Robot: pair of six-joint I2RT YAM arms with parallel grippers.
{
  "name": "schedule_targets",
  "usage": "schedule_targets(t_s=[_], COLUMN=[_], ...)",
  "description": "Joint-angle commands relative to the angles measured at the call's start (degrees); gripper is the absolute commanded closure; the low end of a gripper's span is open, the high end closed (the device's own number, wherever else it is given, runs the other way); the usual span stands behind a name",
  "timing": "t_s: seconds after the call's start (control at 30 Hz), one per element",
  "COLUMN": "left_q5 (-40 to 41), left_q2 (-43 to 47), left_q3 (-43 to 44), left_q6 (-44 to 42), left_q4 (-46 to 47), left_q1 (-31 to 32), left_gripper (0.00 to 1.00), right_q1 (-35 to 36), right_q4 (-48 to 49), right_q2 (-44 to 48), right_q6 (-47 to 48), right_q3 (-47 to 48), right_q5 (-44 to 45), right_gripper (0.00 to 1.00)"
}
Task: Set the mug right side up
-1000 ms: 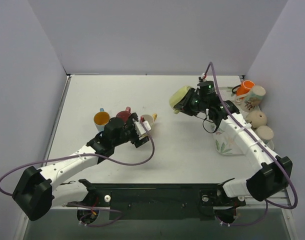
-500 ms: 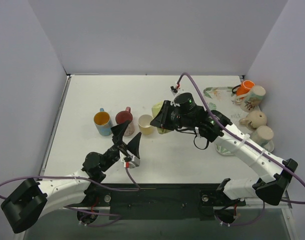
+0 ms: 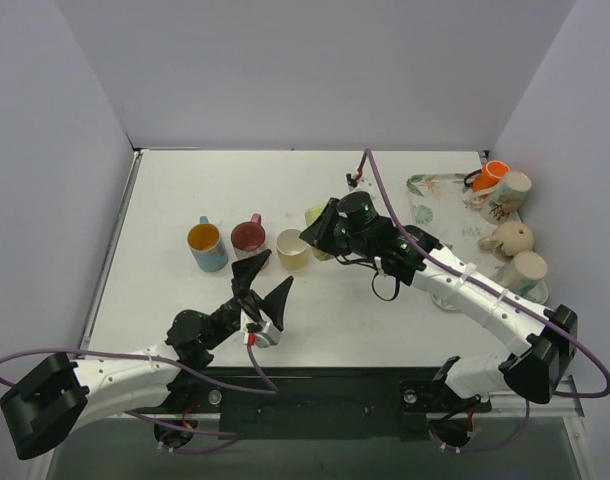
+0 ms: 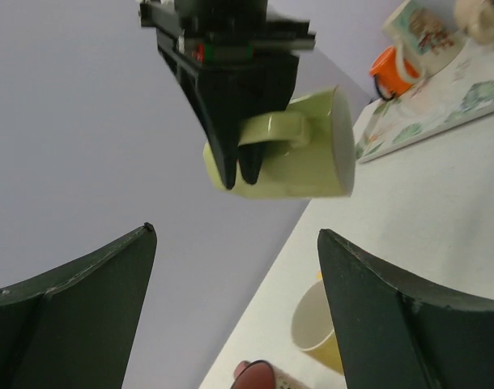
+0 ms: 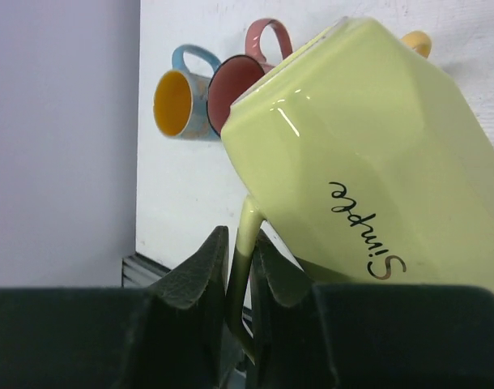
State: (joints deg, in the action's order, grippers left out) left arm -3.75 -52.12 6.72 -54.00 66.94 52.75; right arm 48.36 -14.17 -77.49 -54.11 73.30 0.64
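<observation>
The lime-green mug (image 3: 315,219) hangs in the air, tilted on its side, just right of the cream cup. My right gripper (image 3: 325,232) is shut on its thin handle (image 5: 245,235), one finger on each side. The mug's body (image 5: 368,154) carries black script. In the left wrist view the mug (image 4: 300,166) shows high up, with the right gripper (image 4: 240,174) gripping the handle. My left gripper (image 3: 273,272) is open and empty, pulled back toward the near edge and pointing up at the mugs. Its jaws (image 4: 235,231) stand wide apart.
A blue mug with a yellow inside (image 3: 205,243), a red mug (image 3: 249,236) and a cream cup (image 3: 291,247) stand upright in a row at mid-left. A floral tray (image 3: 425,188) and several mugs, one orange (image 3: 491,175), sit at the right edge.
My right arm carried the green mug from back right to beside the cream cup. My left gripper left the cup row, drew back toward the near edge and opened.
</observation>
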Motion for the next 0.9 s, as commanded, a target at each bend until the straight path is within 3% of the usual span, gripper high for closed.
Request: schedule_targets(t_s=[0.0, 0.1, 0.23, 0.47, 0.73, 0.87], left_q5=[2.5, 7.5, 11.0, 18.1, 21.8, 20.5], left_q2=[0.4, -1.2, -4.4, -8.3, -12.1, -12.0], left_q3=[0.7, 3.9, 5.7, 7.7, 4.8, 5.4], left_q6=[6.9, 8.4, 6.1, 4.0, -7.2, -8.6], left_q4=[-1.7, -1.8, 0.9, 2.6, 23.7, 25.9], left_q1=[4.7, 7.8, 8.0, 7.0, 6.3, 5.5], left_gripper=[0.09, 0.09, 0.08, 0.08, 0.11, 0.23], right_q1=[0.9, 3.8, 6.4, 9.9, 11.1, 11.4], right_q4=[24.0, 39.3, 49.1, 52.3, 53.6, 54.1], right_q2=[5.7, 7.0, 6.0, 3.9, 3.8, 3.5], right_q6=[-8.5, -12.4, -17.3, -19.9, -20.6, -20.6], right_q3=[-5.2, -10.7, -13.0, -11.9, -12.2, -11.7], right_q5=[7.1, 11.1, 14.5, 13.9, 13.0, 11.8], right_gripper=[1.00, 1.00, 1.00, 1.00, 1.00, 1.00])
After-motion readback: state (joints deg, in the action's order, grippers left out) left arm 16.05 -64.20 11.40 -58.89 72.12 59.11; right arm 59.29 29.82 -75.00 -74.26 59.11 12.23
